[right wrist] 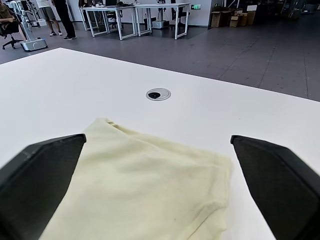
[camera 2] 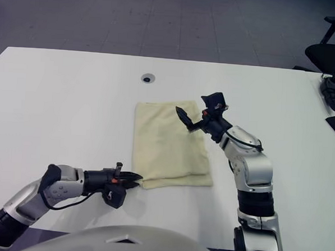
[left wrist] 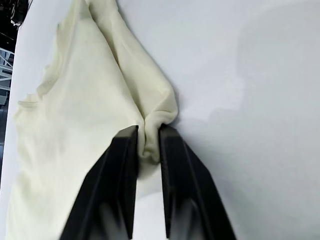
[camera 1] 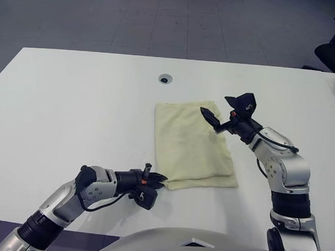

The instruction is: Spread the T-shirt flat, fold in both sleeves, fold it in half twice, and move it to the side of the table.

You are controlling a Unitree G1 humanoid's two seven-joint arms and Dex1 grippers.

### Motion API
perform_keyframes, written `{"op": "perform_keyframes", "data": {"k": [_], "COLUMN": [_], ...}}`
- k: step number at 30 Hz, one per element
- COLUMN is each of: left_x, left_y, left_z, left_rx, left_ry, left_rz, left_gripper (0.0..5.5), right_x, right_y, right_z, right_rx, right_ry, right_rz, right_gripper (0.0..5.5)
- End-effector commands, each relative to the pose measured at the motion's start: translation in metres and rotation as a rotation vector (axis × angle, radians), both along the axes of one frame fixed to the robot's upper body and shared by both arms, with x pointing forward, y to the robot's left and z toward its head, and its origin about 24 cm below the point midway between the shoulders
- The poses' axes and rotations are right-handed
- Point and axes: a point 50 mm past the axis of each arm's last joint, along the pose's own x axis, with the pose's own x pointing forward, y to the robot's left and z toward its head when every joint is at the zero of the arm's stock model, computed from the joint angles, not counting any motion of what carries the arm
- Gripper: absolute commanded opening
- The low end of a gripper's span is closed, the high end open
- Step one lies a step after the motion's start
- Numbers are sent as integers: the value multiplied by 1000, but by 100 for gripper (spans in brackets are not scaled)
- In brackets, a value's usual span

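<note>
**Left gripper clamps the near corner of the folded shirt**

The left gripper (camera 1: 160, 184) sits low on the table (camera 1: 73, 109) at the near edge. Its two fingers (left wrist: 122, 165) are narrowed onto a bunched fold of the pale yellow T-shirt (camera 1: 191, 146), right at the near-left corner. The wrist view shows cloth squeezed between the pads, so the grip looks real, though I can't tell how many layers it has caught.

The shirt lies near the middle of the table as a compact rectangle with no sleeves showing. My read is that the folding is mostly done, and either a last halving or the slide to the side is what's in hand.

Over the far-right part of the shirt, the right gripper (camera 1: 214, 104) hangs above the cloth, spread wide and holding nothing.

To do this well, the pinch needs to hold every layer. The pull should stay low and even so the stack doesn't peel open, and the right gripper should take the opposite corner first.

Beyond the shirt, the cable grommet (camera 1: 165, 79) sits well apart.
</note>
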Motion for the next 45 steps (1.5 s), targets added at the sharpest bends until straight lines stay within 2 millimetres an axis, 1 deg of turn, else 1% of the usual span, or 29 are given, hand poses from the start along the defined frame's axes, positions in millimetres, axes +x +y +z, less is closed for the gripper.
{"op": "perform_keyframes", "data": {"k": [1, 3, 6, 8, 11, 14, 15, 17, 20, 23, 26, 29, 35, 40, 45], "left_x": [-2, -2, -2, -2, -1, -2, -3, -6, -6, -9, -9, -10, -10, -11, -11], "left_y": [5, 6, 5, 4, 3, 2, 1, -1, -3, -5, -7, -6, -7, -9, -9], "left_z": [-8, -9, -8, -8, -6, -6, -6, -5, -4, -4, -6, -6, -7, -6, -6], "left_rx": [63, 64, 57, 51, 38, 19, 12, -3, -17, -30, -40, -36, -33, -35, -34], "left_ry": [31, 33, 31, 27, 22, 19, 19, 22, 22, 24, 34, 36, 44, 44, 45], "left_rz": [11, 14, 20, 18, 17, 36, 44, 53, 50, 64, 65, 66, 65, 69, 67], "left_gripper": [5, 5, 5, 5, 5, 5, 5, 5, 5, 5, 5, 5, 5, 5, 5], "right_x": [0, -1, -8, -23, -54, -85, -93, -107, -121, -120, -120, -112, -105, -100, -100], "right_y": [1, 2, 5, 7, 7, -3, -5, -9, -15, -21, -25, -32, -39, -43, -43], "right_z": [3, 4, 8, 11, 14, 11, 9, 5, -2, -10, -16, -24, -32, -33, -36], "right_rx": [-15, -23, -81, -157, -324, -559, -606, -686, -762, -849, -882, -940, -964, -1012, -1018], "right_ry": [-18, -25, -55, -60, -51, 12, 43, 98, 165, 178, 192, 186, 181, 167, 176], "right_rz": [12, 21, 96, 213, 426, 635, 691, 774, 831, 837, 830, 788, 755, 754, 763], "right_gripper": [540, 540, 540, 540, 540, 540, 540, 540, 540, 540, 540, 540, 540, 456, 372]}}
